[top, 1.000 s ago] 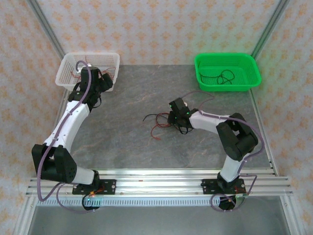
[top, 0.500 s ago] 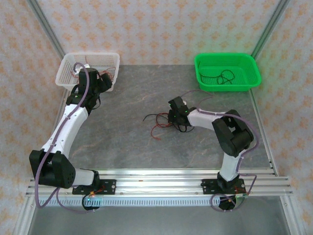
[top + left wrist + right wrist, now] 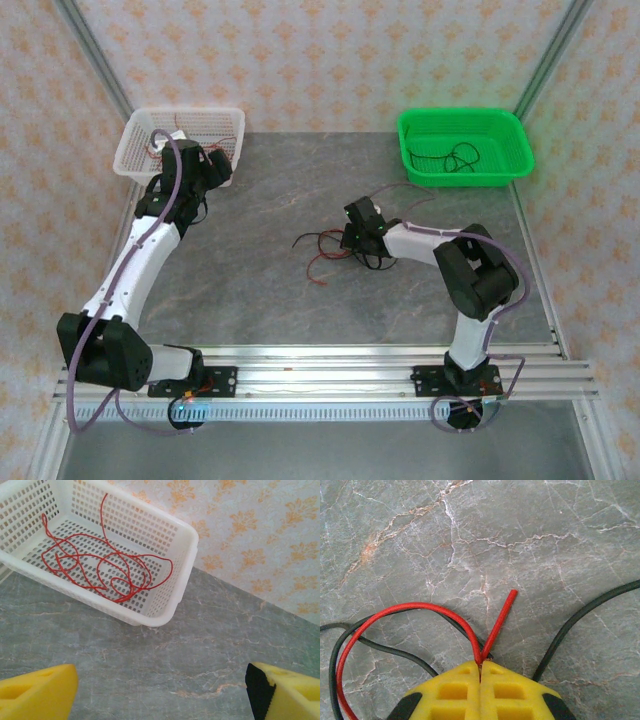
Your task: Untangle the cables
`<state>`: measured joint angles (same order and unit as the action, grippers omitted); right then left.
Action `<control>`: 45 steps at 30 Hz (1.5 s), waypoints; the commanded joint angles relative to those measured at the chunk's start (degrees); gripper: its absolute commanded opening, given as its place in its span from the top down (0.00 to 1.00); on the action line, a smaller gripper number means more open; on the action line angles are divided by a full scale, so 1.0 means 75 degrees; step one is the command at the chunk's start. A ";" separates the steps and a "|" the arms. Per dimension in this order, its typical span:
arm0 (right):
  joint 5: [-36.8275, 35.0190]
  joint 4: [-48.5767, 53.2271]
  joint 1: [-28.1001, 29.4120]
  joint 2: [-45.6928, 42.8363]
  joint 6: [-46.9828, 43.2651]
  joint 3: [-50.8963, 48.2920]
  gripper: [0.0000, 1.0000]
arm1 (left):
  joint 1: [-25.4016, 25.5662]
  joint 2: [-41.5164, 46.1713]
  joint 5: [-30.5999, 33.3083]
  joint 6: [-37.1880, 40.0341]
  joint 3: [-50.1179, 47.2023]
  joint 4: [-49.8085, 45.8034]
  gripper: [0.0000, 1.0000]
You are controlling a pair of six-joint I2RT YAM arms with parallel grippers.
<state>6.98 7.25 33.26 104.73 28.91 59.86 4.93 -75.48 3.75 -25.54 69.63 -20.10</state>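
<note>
Red cable (image 3: 420, 606): light, limp, we judge; grip near free end | right end effector (image 3: 481, 666) clamps it there | left end effector (image 3: 160, 692) wide

I log a grey stone tabletop (image 3: 545, 540), veined white and rust; thin red wire (image 3: 410, 605), thin black wire (image 3: 570, 625); right gripper (image 3: 481, 666) with yellow pads (image 3: 455, 692); white lattice basket (image 3: 186, 555); green plastic bin (image 3: 515, 140); pale wallpaper (image 3: 250, 520), orange floral print.

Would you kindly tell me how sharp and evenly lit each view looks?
Top external view: soft, even light with faint shadows, though the green plastic basket looks oversaturated. Left wrist view: the white plastic mesh basket is sharp, without glare. Right wrist view: the thin red wire is crisp.
</note>
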 commanded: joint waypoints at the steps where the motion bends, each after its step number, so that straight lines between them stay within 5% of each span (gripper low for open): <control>1: -0.0060 0.0085 -0.0039 -0.0525 -0.0033 -0.0047 1.00 | 0.0154 0.0307 0.0004 -0.0104 -0.0024 -0.0103 0.12; 13: 0.0527 0.0839 -0.0040 -0.3088 -0.0858 0.0023 1.00 | 0.1870 0.0641 -0.0263 -0.0267 -0.1484 0.0689 0.15; 20: 0.1139 0.0811 -0.0050 -0.3713 -0.1916 0.0197 1.00 | 0.2965 0.0908 -0.1518 -0.0260 -0.2837 0.2575 0.18; 32: 0.2222 0.0091 -0.0051 -0.3828 -0.3205 -0.0094 1.00 | 0.3342 0.1188 -0.3342 0.0358 -0.4145 0.5396 0.28; 45: 0.3023 0.0290 -0.0051 -0.3572 -0.4036 0.0268 1.00 | 0.3570 0.0519 -0.2094 0.1803 -0.3819 0.5157 0.33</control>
<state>28.01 9.87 33.17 78.30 0.69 60.01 31.16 -70.59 -15.57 -15.64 38.89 17.41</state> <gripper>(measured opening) 0.050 0.677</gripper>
